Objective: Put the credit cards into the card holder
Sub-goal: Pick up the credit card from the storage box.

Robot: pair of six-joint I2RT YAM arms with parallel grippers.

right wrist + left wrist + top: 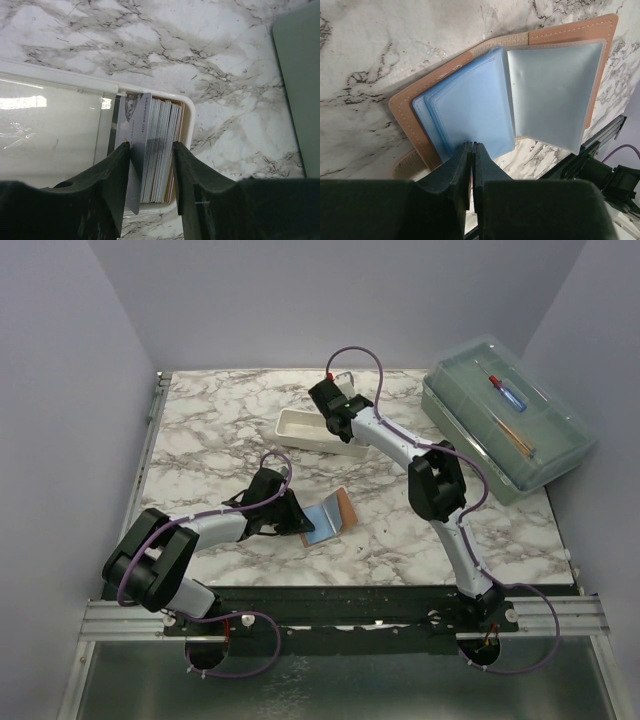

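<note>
Right wrist shows right claw half-open astride thin cards, left wrist shows left claw pinching wallet.

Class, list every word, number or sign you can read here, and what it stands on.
On the front card in the white tray: a row of printed characters, too blurred to read.
On the wallet: small stamp near the fold, too small to read.
Nothing else.
</note>
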